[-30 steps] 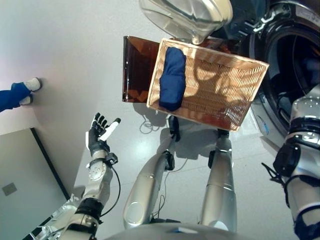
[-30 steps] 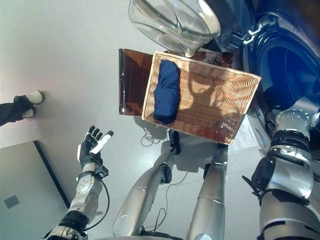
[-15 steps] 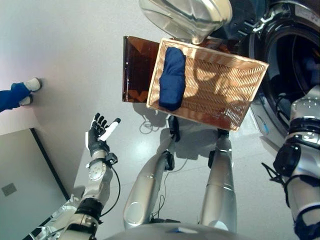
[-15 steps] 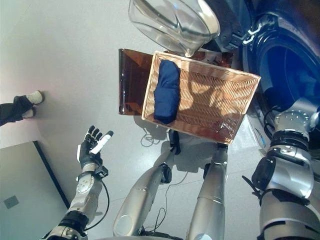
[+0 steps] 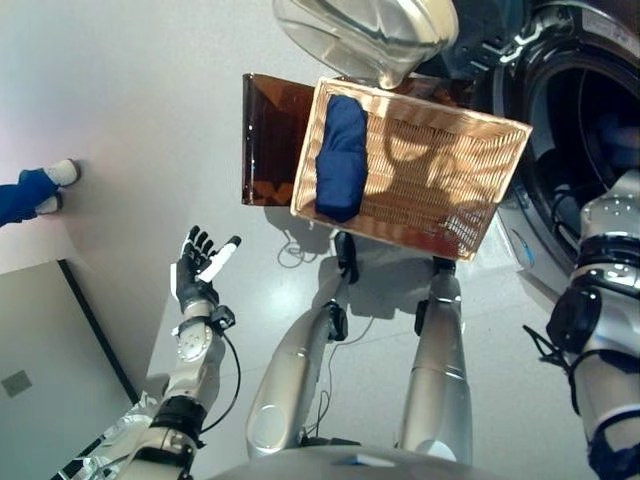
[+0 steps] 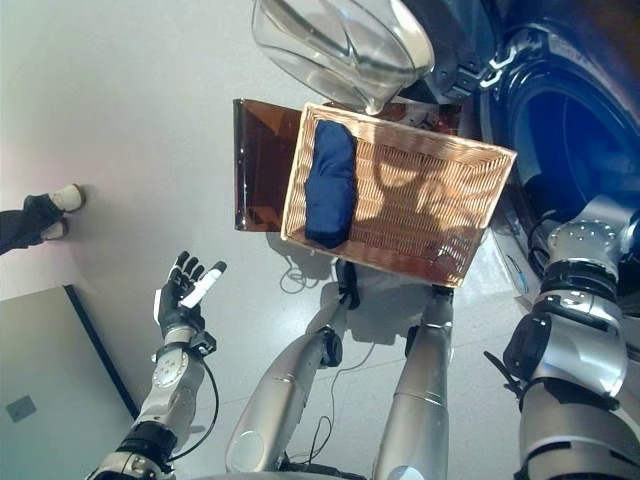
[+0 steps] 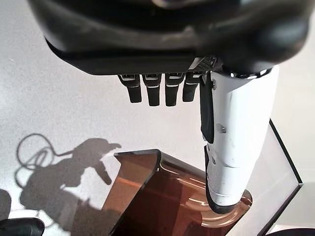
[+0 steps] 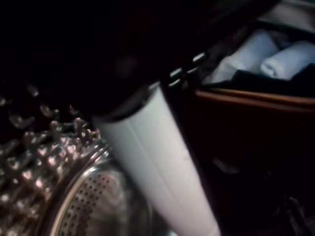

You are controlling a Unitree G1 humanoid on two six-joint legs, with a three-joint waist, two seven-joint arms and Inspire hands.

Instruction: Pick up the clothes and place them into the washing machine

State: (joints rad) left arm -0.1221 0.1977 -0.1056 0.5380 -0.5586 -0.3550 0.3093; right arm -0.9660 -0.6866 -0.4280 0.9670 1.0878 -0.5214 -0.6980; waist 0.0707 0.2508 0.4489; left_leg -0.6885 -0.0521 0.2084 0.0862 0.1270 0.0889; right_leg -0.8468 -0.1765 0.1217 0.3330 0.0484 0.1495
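— Dark fingers first, nearest us: the left hand point(image 5: 198, 262) hangs over bare grey floor point(image 5: 130, 130), palm inward, fingers straight and released, white-covered thumb apart. It holds nothing. I would judge it is parked out there to keep clear of the work.

— And the right hand?

— From the head, only the arm shows, running off toward the washing machine point(image 5: 575, 130). The right hand point(image 8: 162, 182) shows only in its own wrist view: a white thumb cover over the perforated steel drum point(image 8: 93, 206). So it is inside the drum. Whether its fingers are curled or straight, I cannot tell; that view is too dark.

— Where are the clothes?

— A folded blue garment point(image 5: 342, 155) lies inside the wicker basket point(image 5: 450, 190), against its left wall, untouched by either hand. The rest of the basket looks bare. Pale and dark cloth point(image 8: 268, 61) also shows past the right thumb, beyond a brown edge; I cannot say just where it lies.

— Why is the basket there?

— It stands just beside the machine's opening, I think so each garment needs only a short carry. A brown translucent panel point(image 5: 272, 140) juts from under its left side.

— And beyond?

— The machine's glass door point(image 5: 365, 35) is swung open above the basket's far edge, leaving the opening free. Far left, a person's shoe point(image 5: 62, 172) and blue sleeve or trouser leg point(image 5: 20, 195) stay well apart.

— What remains?

— The blue garment is not yet picked up.
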